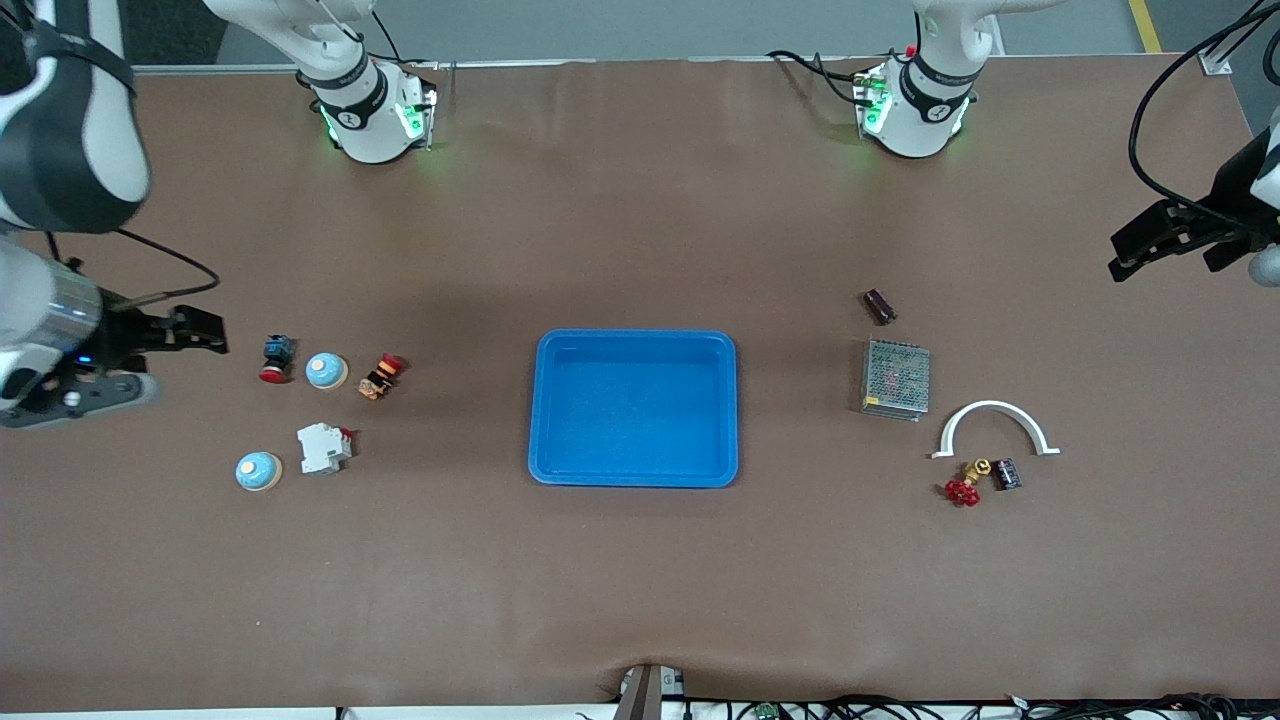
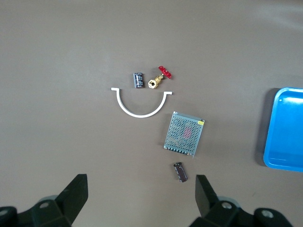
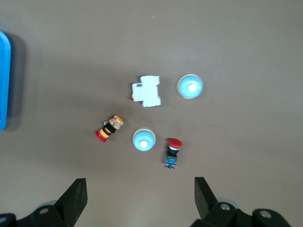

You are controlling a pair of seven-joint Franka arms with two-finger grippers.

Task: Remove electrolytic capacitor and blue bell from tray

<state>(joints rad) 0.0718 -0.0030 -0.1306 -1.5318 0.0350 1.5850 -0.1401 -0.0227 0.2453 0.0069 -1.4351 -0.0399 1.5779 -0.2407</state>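
Two capacitors lie toward the left arm's end of the surface (image 1: 640,600): one capacitor (image 1: 879,306) farther from the front camera than the mesh-topped box (image 1: 896,378), the other capacitor (image 1: 1006,474) just beside the red-handled valve (image 1: 965,485), the latter nearer the camera than the white arch (image 1: 995,428). Two bells sit toward the right arm's end: one bell (image 1: 326,370) between two push buttons (image 1: 277,357), the other bell (image 1: 258,471) beside a white breaker (image 1: 324,447). One blue tray (image 1: 634,473) sits mid-surface. The left gripper (image 1: 1165,240) and right gripper (image 1: 170,345) hang wide apart, holding nothing. All the views show the spread fingers (image 2: 75,194); only the front view shows the brown covering's edge and cables.
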